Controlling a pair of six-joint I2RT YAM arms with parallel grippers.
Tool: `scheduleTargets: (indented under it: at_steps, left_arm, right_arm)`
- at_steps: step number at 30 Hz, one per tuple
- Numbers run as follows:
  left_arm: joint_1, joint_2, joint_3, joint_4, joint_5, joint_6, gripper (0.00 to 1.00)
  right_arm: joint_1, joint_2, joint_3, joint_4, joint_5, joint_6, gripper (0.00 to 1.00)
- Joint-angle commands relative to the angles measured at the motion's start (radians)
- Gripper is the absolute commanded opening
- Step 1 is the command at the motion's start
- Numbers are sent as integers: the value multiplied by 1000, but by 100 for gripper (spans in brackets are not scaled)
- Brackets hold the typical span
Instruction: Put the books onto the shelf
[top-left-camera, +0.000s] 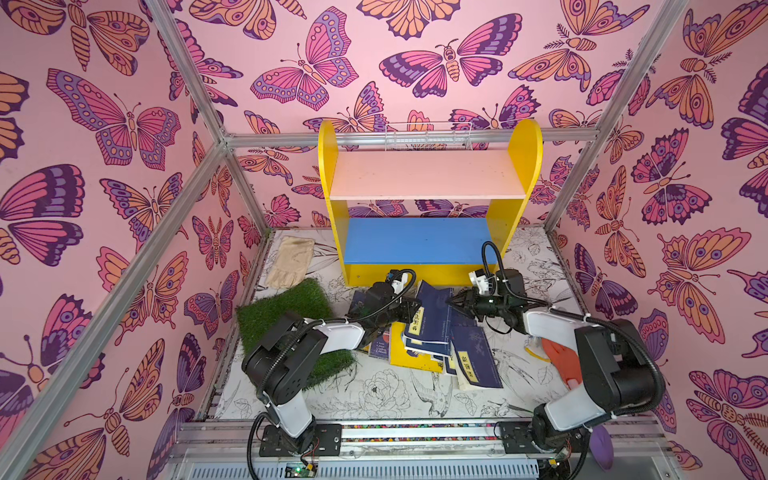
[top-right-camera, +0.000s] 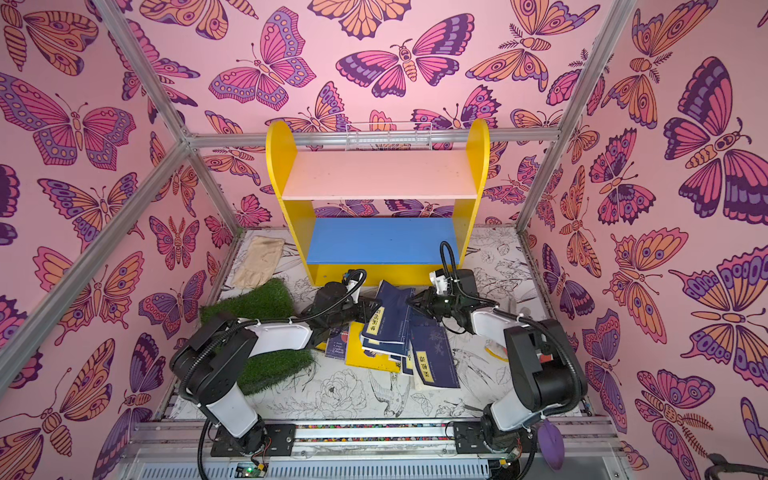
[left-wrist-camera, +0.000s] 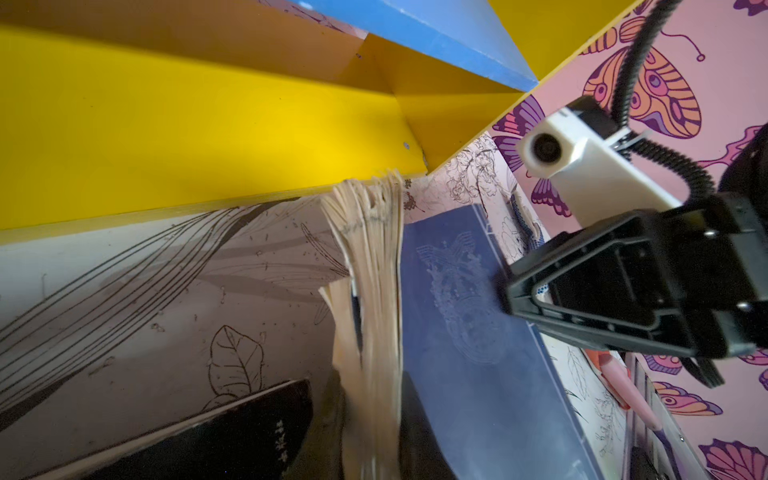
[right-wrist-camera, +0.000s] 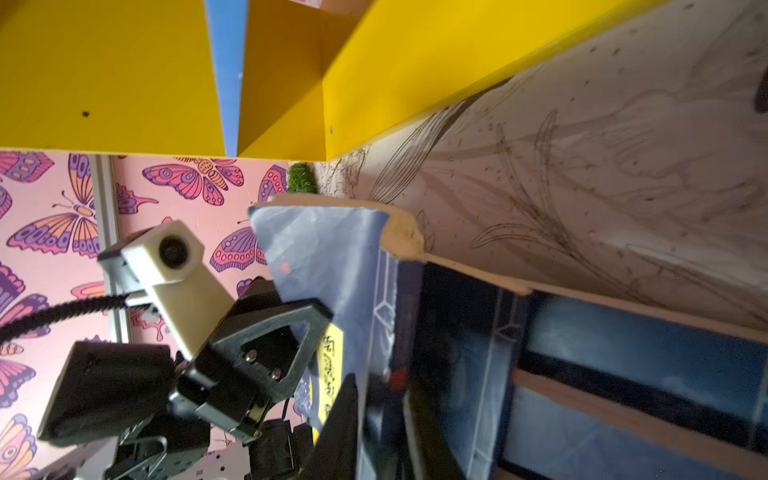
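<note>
— So, where's the navy book?
— Tilted up off the pile of books in the middle of the tabletop, just in front of the shelf, which stands at the far edge.
— And the left gripper?
— Pinched tight on it, beside the yellow label.
— What about the right gripper?
— Its jaws are nearly together at the opposite edge. Whether they grip, I can't tell.
</note>
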Motion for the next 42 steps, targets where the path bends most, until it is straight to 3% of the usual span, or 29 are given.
scheduleTargets:
  at_steps: [1,7,11,12,14,15,16,19,20,25,28,33,42]
  left_arm:
    - [-24,35,-11,-133,52,25,0]
    - [-25,25,-10,-132,51,20,0]
    - [-23,10,-11,-127,43,11,0]
    - [-23,2,-13,-125,35,7,0]
    - [-18,-21,-27,-108,18,-8,25]
    - [-11,-39,-37,-97,6,-20,51]
    - [-4,-63,-51,-87,-9,-33,67]
    - [13,-150,-92,-76,-93,-74,90]
    - [17,-178,-104,-80,-135,-87,93]
    - [33,-332,-135,-225,-405,-175,95]
    - [36,-377,-135,-304,-497,-189,95]
    - [37,-370,-148,-313,-491,-188,95]
    - [36,-336,-148,-309,-450,-196,96]
  right_arm:
    - [68,-62,-10,-47,-110,-78,17]
    - [92,-130,-60,-145,-104,-133,17]
    - [94,-178,-54,-222,-88,-185,0]
    - [93,-186,-54,-223,-84,-183,0]
    - [91,-200,-53,-205,-71,-169,0]
    - [88,-207,-54,-178,-64,-147,0]
    - [83,-213,-57,-136,-61,-116,0]
    - [63,-237,-71,38,-34,8,0]
    - [59,-242,-66,84,-19,41,0]
    - [54,-256,-3,225,110,149,0]
    - [55,-250,23,297,231,188,0]
    - [55,-232,28,439,452,243,0]
    - [93,-156,-8,625,1008,336,0]
